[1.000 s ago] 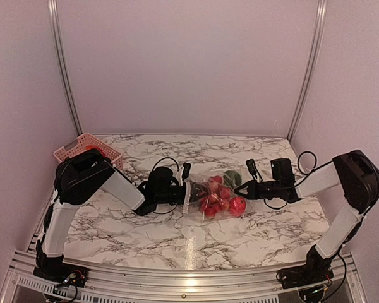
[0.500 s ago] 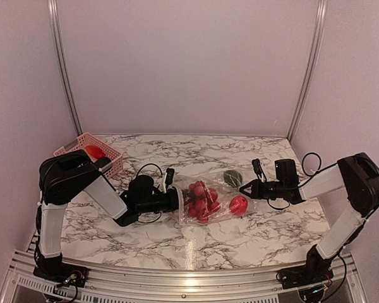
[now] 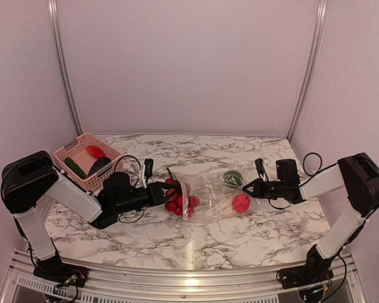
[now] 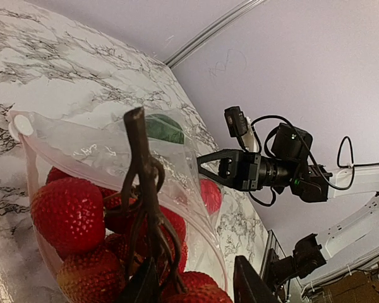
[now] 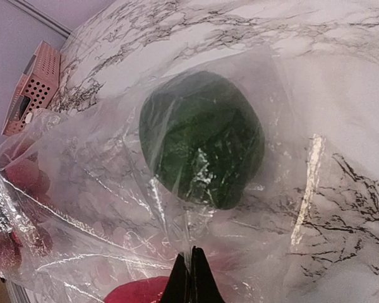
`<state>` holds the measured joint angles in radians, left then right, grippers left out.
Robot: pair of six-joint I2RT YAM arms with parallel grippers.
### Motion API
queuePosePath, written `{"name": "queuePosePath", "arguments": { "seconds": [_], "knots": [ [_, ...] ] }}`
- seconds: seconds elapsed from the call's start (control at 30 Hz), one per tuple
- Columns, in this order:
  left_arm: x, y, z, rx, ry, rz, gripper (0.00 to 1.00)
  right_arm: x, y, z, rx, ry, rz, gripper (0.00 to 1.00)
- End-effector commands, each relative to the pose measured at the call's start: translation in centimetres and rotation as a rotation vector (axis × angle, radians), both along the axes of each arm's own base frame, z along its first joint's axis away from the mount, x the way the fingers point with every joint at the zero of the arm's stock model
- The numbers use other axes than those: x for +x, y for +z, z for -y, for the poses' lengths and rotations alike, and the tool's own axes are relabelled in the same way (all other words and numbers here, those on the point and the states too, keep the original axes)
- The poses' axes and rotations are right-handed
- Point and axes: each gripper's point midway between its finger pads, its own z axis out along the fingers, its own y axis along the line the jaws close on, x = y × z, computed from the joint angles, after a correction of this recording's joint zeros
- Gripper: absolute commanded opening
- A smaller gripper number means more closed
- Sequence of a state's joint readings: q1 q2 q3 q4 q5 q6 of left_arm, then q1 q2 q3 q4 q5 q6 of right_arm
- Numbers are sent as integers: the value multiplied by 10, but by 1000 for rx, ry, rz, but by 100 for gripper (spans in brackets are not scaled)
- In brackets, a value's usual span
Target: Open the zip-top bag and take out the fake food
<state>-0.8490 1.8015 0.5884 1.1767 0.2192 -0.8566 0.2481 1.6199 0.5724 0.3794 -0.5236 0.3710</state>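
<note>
- Glossy, grey-veined marble table (image 3: 271, 227).
- Clear, crinkled zip-top bag (image 3: 208, 189) lies mid-table (mouth facing left).
- Bumpy red fake food (image 3: 179, 196) bunches at the mouth; a dark green round piece sits under the film.
- The left gripper (image 3: 159, 192) clamps one of the bunch's red berries.
- The right gripper (image 3: 245, 187) pinches the bag's film, tips together.

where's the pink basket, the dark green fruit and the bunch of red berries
pink basket (image 3: 69, 142), top view, on its far left rim.
dark green fruit (image 5: 202, 139), right wrist view, middle of its rounded face.
bunch of red berries (image 4: 69, 211), left wrist view, on the biggest berry at left.
</note>
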Motion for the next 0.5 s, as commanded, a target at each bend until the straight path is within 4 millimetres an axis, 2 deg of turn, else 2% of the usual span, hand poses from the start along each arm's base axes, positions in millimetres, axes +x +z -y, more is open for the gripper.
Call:
{"name": "queuePosePath", "arguments": {
  "seconds": [0.0,0.03,0.37,0.47],
  "knots": [
    [1,23,-18,37,63,82,0,2,-3,12,-24,-54,-17,0],
    [0,32,-22,36,72,101,0,2,-3,13,-25,-56,-17,0],
    [5,81,-59,165,192,200,0,2,-1,13,-19,-53,-11,0],
    [14,99,-80,205,275,235,0,2,0,12,-14,-45,-9,0]
  ]
}}
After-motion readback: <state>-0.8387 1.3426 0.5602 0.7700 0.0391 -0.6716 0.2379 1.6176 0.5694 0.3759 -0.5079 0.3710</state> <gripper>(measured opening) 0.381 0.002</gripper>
